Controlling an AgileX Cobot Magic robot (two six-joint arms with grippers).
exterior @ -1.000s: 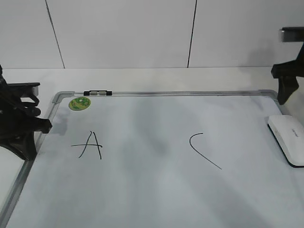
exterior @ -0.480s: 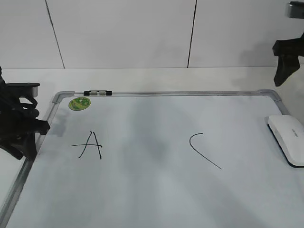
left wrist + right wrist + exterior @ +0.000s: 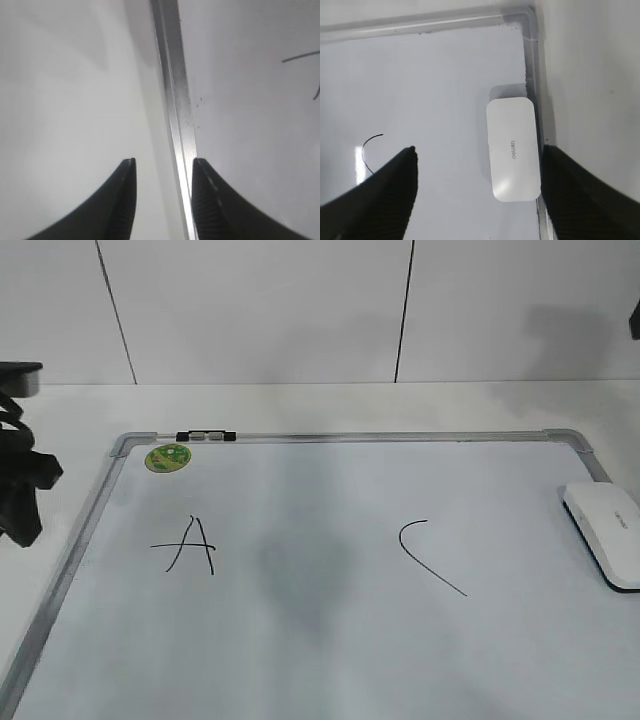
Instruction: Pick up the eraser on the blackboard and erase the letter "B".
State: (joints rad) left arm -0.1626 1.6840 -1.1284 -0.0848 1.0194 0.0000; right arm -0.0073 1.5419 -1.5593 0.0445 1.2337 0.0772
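Both arms pulled out to the frame edges, grippers empty.
Left gripper (image 3: pixel 162 200) hangs with dark ridged fingers (image 3: pixel 207 200) a narrow gap apart, nothing between them; in the exterior view the left arm (image 3: pixel 18 465) is a black mass at the left edge. Right gripper (image 3: pixel 477 192) spread wide, fingers (image 3: pixel 385 192) far apart, raised high. Right arm (image 3: pixel 635 318) barely shows at the top right corner of the exterior view, probably just a sliver of it.

Left claw (image 3: pixel 162 197): matte black, tapered curved fingers, ribbed inner pads. Right claw (image 3: pixel 477 192): black, broad fingers.
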